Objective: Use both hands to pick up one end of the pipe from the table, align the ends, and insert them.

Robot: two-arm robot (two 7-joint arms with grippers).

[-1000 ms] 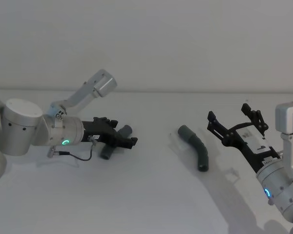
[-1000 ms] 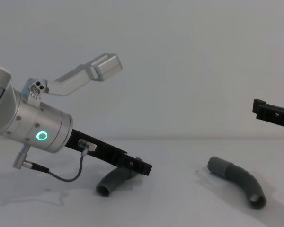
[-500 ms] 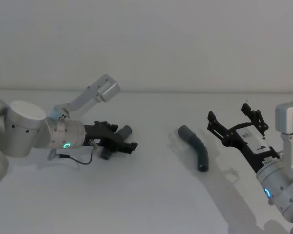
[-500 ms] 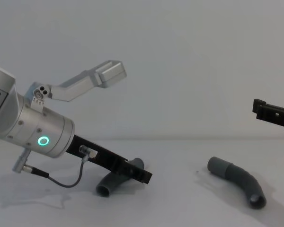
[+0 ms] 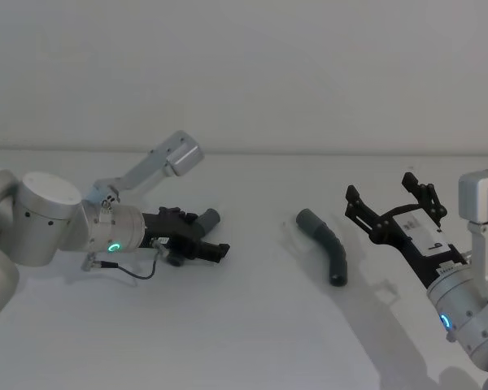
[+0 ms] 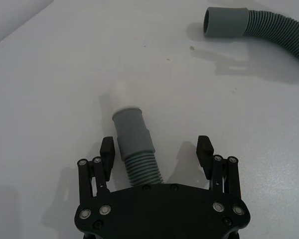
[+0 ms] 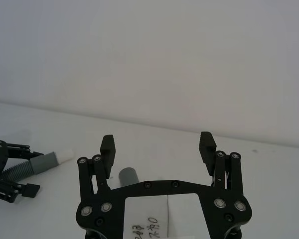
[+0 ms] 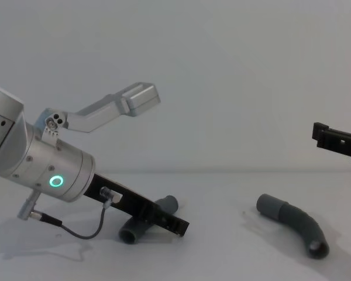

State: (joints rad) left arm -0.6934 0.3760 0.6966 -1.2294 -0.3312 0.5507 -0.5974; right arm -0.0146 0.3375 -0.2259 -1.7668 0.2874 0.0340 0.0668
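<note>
Two short grey corrugated pipe pieces lie on the white table (image 5: 252, 325). My left gripper (image 5: 203, 237) is low over the left pipe (image 5: 211, 218), open, with one finger on each side of it. In the left wrist view the left pipe (image 6: 135, 147) lies between the fingers, nearer one of them, its white spigot tip (image 6: 120, 97) pointing away. The right pipe (image 5: 326, 244) curves across the table's middle, its smooth socket collar (image 6: 226, 22) facing the left piece. My right gripper (image 5: 386, 199) hangs open above the table, to the right of that pipe, holding nothing.
A plain white wall stands behind the table. A thin black cable (image 8: 82, 228) loops under my left wrist, close to the table. Bare table lies between the two pipes and in front of them.
My left arm has tipped down, bringing its open gripper lower over the left pipe. The right arm and both pipes have stayed put.
</note>
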